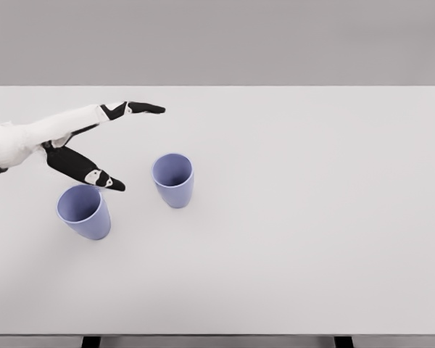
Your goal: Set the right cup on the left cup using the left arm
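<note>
Two lavender-blue cups stand upright on the white table (290, 217). The right cup (173, 180) is near the middle left, and the left cup (84, 212) sits lower and further left. My left hand (134, 145) reaches in from the left edge, spread wide. Its upper fingers (141, 108) point right above and behind the right cup. Its thumb (94, 176) hangs just above the left cup's rim. The hand holds nothing and is left of the right cup, apart from it.
The table's far edge runs across the top, its front edge along the bottom. Dark table legs (90, 341) show below the front edge.
</note>
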### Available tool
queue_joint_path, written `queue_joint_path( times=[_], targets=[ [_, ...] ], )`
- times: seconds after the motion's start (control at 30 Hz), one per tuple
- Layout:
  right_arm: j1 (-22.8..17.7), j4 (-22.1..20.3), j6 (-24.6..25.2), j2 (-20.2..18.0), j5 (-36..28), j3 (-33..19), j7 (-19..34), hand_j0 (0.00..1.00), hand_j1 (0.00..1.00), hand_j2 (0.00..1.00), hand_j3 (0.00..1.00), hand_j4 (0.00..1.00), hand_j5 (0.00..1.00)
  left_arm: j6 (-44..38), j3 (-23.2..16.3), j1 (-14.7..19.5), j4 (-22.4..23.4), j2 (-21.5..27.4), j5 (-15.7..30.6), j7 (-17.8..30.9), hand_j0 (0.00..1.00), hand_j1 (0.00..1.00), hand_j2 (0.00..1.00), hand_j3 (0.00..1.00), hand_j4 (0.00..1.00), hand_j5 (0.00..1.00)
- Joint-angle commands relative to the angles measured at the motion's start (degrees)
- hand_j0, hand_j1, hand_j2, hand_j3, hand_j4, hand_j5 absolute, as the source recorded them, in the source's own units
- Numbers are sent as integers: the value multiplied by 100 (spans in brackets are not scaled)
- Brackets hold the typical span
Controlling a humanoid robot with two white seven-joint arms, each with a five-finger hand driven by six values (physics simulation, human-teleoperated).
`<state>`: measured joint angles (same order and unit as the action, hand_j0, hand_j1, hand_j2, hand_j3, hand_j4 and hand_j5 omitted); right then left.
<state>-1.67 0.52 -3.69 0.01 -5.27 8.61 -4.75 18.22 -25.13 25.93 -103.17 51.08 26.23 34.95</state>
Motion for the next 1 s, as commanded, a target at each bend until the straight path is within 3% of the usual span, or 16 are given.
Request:
queue_joint_path(
  times=[0.0, 0.2, 0.33, 0.5, 0.97],
  targets=[
    [0, 0, 0, -1, -1, 0, 0, 100, 100, 100, 100, 100, 100, -671, -149, 0, -1, -238, 84, 5, 100, 100, 100, 100, 100, 100],
    [0, 0, 0, -1, -1, 0, 0, 100, 100, 100, 100, 100, 100, -1234, -528, 88, -1, -362, 93, -32, 100, 100, 100, 100, 100, 100],
    [0, 0, 0, -1, -1, 0, 0, 100, 100, 100, 100, 100, 100, -1225, -545, 255, 51, -493, -206, -59, 100, 100, 100, 100, 100, 100],
    [0, 0, 0, -1, -1, 0, 0, 100, 100, 100, 100, 100, 100, -1242, -607, 246, 113, -608, -224, -59, 100, 100, 100, 100, 100, 100],
    [0, 0, 0, -1, -1, 0, 0, 100, 100, 100, 100, 100, 100, -1242, -861, 246, 877, -1091, -276, -59, 100, 100, 100, 100, 100, 100]
  ],
)
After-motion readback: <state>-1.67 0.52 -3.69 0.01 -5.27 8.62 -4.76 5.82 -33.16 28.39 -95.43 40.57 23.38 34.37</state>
